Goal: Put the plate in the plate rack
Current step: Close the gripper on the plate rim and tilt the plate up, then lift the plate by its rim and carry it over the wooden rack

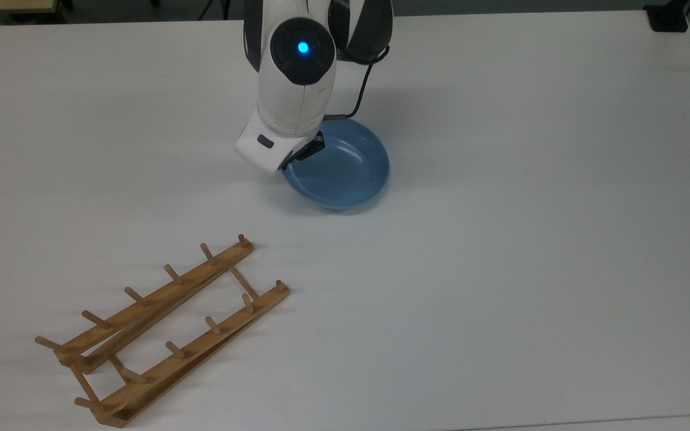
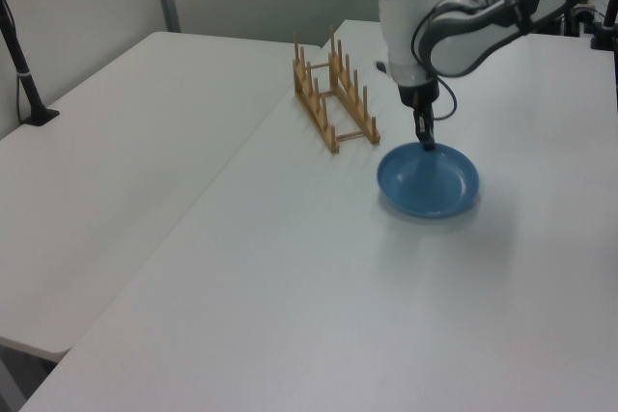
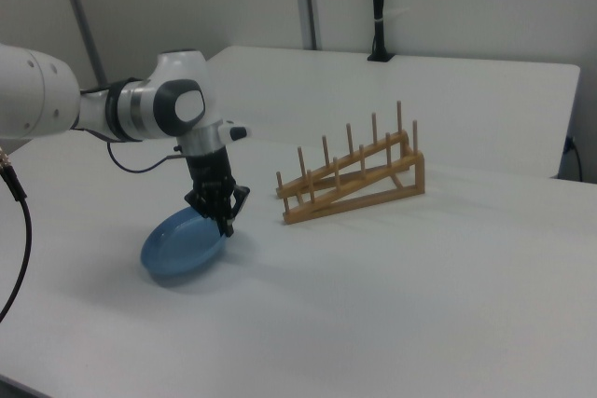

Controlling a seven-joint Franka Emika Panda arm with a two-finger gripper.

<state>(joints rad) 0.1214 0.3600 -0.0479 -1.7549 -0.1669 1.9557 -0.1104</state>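
The blue plate (image 1: 345, 173) hangs tilted over the white table, the rim on the top view's left raised. My gripper (image 1: 302, 153) is shut on that raised rim, with one dark finger inside the plate. In the left view the gripper (image 2: 426, 141) pinches the plate (image 2: 431, 184) at its far edge. From the right view the gripper (image 3: 225, 224) holds the plate (image 3: 180, 246) at the edge nearest the plate rack (image 3: 359, 187). The wooden plate rack (image 1: 159, 297) stands with nothing in it at the top view's lower left, and behind the plate (image 2: 335, 124) in the left view.
A black block (image 1: 668, 18) sits at the table's far right corner in the top view. A black post (image 2: 24, 74) stands on the neighbouring table, with a seam between the two tables. The arm's cable (image 1: 362, 90) loops down beside the plate.
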